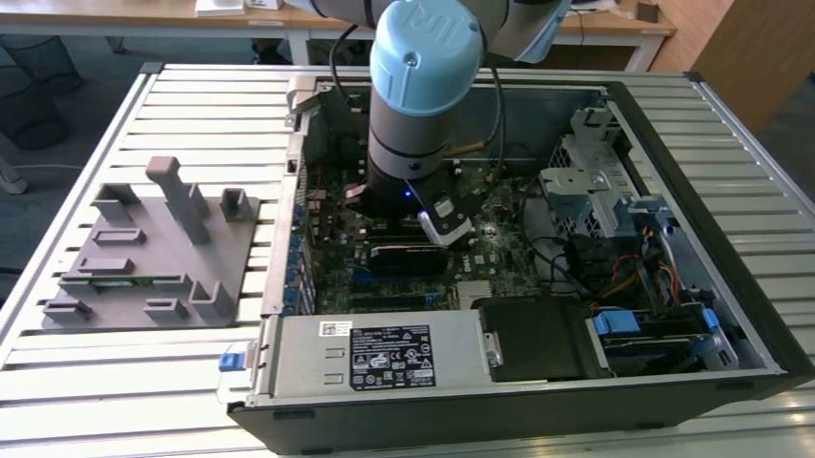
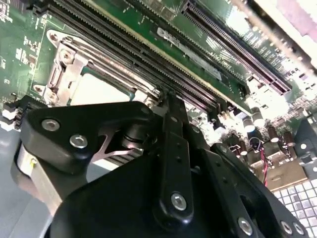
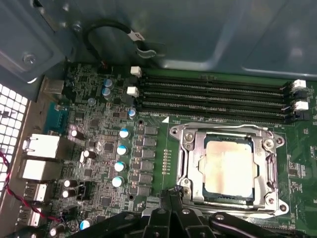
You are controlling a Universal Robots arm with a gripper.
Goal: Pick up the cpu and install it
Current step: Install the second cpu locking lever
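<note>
CPU, a flat square chip with silver-grey metal top (image 3: 229, 167), is seen seated inside the metal socket frame (image 3: 185, 144) on the green motherboard (image 3: 153, 148). How far the black gripper (image 3: 173, 194) is opened cannot be told; nothing is seen held. Flatness of the chip should be checked.

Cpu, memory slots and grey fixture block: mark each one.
cpu (image 3: 229, 166), first wrist view, middle of its metal top.
memory slots (image 3: 213, 99), first wrist view, middle of the black rows.
grey fixture block (image 1: 147, 253), exterior view, its flat base.
</note>
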